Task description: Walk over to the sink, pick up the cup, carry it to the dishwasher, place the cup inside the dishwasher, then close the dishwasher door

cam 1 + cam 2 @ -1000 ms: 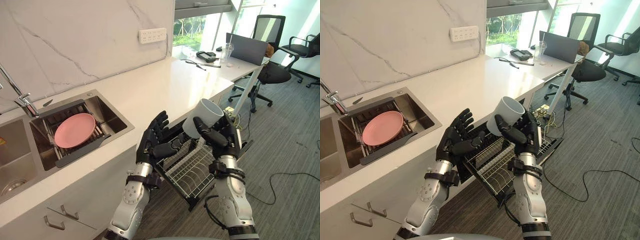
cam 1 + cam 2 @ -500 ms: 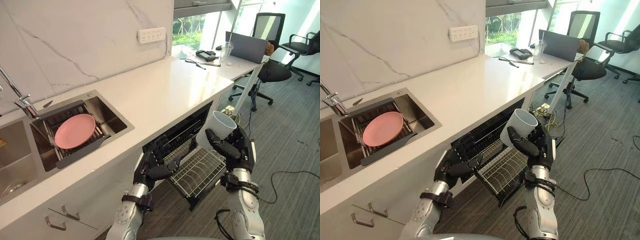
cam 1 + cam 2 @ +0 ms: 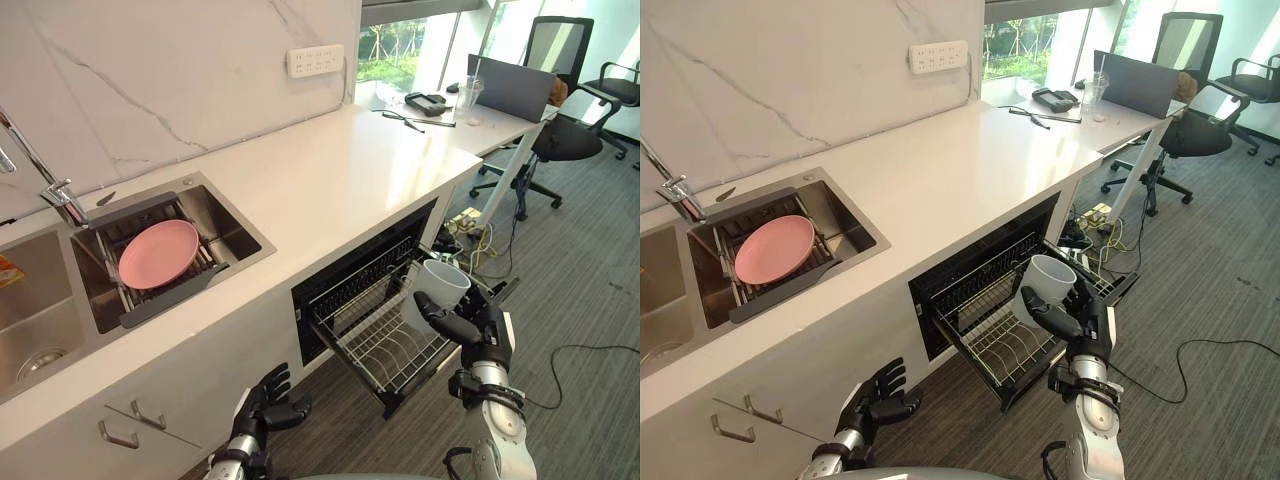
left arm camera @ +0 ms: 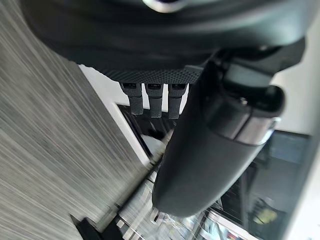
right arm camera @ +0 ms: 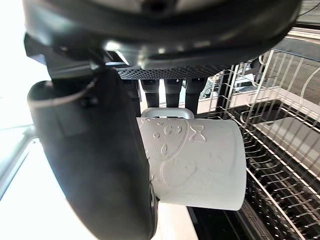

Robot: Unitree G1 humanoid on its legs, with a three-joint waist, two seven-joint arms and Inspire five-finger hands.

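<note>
Right wrist view shows the dark right hand (image 5: 95,150) curled round the white embossed cup (image 5: 195,165) over the 3 o'clock edge of the pulled-out wire dishwasher rack (image 3: 375,345), where an early release could tip it onto the grey floor (image 3: 580,300); the loosely spread dark left hand (image 3: 262,408) hangs at 7 o'clock
</note>
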